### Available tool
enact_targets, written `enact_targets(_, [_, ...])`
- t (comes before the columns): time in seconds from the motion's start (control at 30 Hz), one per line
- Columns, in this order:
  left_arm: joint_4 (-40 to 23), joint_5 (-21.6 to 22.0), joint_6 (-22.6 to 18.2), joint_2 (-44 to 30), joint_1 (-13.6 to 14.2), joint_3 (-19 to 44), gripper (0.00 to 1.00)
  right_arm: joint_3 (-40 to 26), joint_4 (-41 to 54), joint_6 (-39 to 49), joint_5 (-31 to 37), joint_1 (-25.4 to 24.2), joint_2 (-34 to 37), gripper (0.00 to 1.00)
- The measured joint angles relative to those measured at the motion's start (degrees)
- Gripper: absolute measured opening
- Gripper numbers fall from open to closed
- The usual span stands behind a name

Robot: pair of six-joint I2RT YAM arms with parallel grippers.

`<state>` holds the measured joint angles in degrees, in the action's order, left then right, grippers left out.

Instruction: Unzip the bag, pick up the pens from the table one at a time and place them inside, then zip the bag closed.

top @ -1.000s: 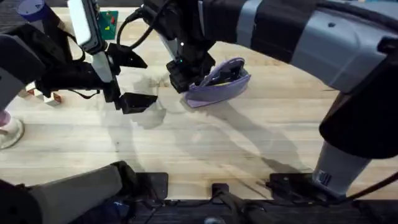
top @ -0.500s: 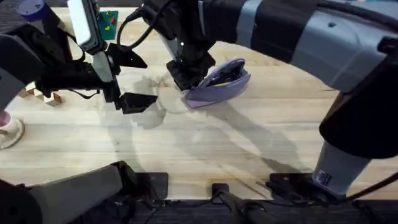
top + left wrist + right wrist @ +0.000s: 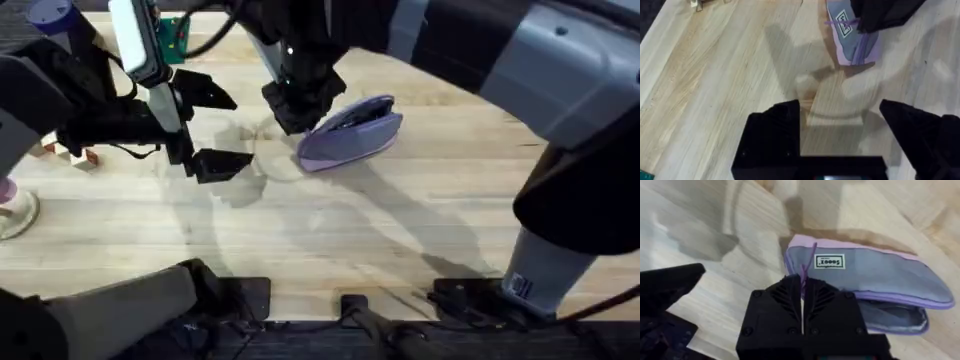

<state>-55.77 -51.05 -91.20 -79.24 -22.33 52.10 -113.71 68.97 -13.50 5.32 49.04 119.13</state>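
Both my arms are reaching out forward.
My right gripper (image 3: 300, 108) is crossing left of centre with its fingers pinching together on a thin cord; my left gripper (image 3: 208, 128) is hovering alongside, jaws spread wide.

Small white sewn label (image 3: 829, 261) on the lavender side panel of the bag (image 3: 875, 277), near the zipper end: dark printed characters, seen inverted in the right wrist view, possibly a short brand word of about five characters; exact letters not resolvable. Same label (image 3: 843, 22) visible in the left wrist view on the bag (image 3: 852, 40), with a dark printed mark, illegible there. Green card (image 3: 174, 38) at the far edge of the table (image 3: 400, 230): small coloured marks, unreadable.
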Motion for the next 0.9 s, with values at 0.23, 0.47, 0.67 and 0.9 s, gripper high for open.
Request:
enact_targets(0.23, [-0.6,-0.5,0.0,0.0,0.0,0.0,0.993,-2.6,1.0,0.0,0.0,-0.2,0.5,0.032])
enact_targets(0.47, [-2.2,-3.4,-0.2,0.0,0.0,0.0,0.993,-3.1,2.8,0.0,1.6,-0.2,0.6,0.031])
enact_targets(0.67, [-2.7,-6.9,-0.2,-0.5,0.0,0.0,0.994,-3.3,2.8,0.0,2.4,-0.2,0.6,0.031])
enact_targets(0.9, [-2.5,-14.1,-1.9,-11.2,0.9,0.0,0.994,-3.3,2.8,0.0,2.4,-0.2,0.6,0.031])
